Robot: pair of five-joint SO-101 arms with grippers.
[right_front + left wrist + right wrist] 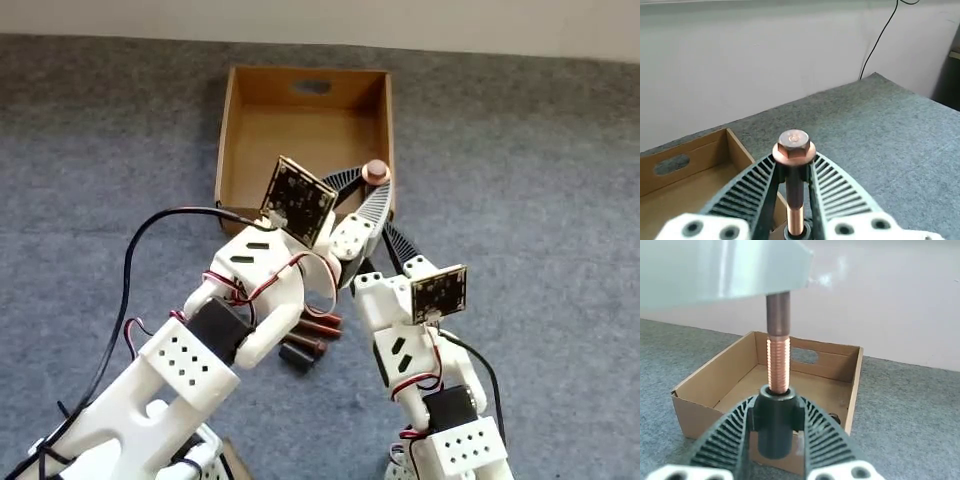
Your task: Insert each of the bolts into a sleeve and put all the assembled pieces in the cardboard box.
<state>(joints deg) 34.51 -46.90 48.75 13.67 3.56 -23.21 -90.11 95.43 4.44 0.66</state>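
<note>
My left gripper (795,161) is shut on a copper bolt (794,146), hex head up and shank pointing down. Below it my right gripper (776,405) is shut on a dark sleeve (774,427) held upright. The bolt's threaded end (778,365) stands in the sleeve's mouth. In the high view both grippers meet over the near right corner of the cardboard box (228,140), with the bolt head (376,171) on top, the left gripper (368,186) around it and the right gripper (376,226) just beneath. The sleeve is hidden there.
Loose brown bolts (318,331) and a black sleeve (296,357) lie on the grey carpet between the two arms. A small dark piece (833,416) lies inside the box (696,416) by its near corner. A black cable (130,270) loops left of the left arm.
</note>
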